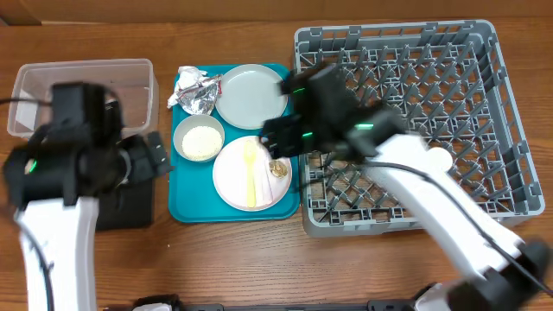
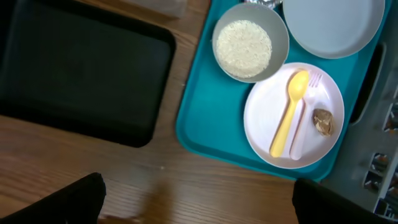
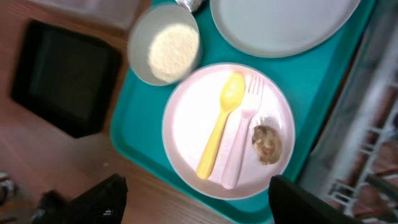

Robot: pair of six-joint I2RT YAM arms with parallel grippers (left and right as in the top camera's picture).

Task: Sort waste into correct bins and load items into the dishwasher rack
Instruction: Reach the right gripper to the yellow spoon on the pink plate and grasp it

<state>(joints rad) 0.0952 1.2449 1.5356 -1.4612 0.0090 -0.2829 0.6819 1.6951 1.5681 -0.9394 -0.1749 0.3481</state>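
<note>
On the teal tray, a whitish-pink plate [image 3: 186, 124] carries a yellow spoon [image 3: 221, 121], a pale fork [image 3: 239, 143] and a brown morsel [image 3: 267, 143]. My right gripper [image 3: 199, 202] hangs open above the plate's far rim, holding nothing. A small grey bowl [image 3: 140, 37] of white rice [image 3: 174, 50] and a pale grey plate [image 3: 280, 25] lie beyond. Crumpled foil [image 1: 197, 91] lies at the tray's far left corner. My left gripper [image 2: 199, 205] is open over bare wood beside the black tray [image 2: 81, 74]. The clear tub [image 1: 82, 91] is at far left, the dishwasher rack [image 1: 510, 130] at right.
The teal tray [image 2: 205, 118] lies between the black tray and the rack, with its right edge close against the rack's wall. My left arm covers much of the black tray from above. Bare wooden tabletop [image 1: 233, 268] runs along the front.
</note>
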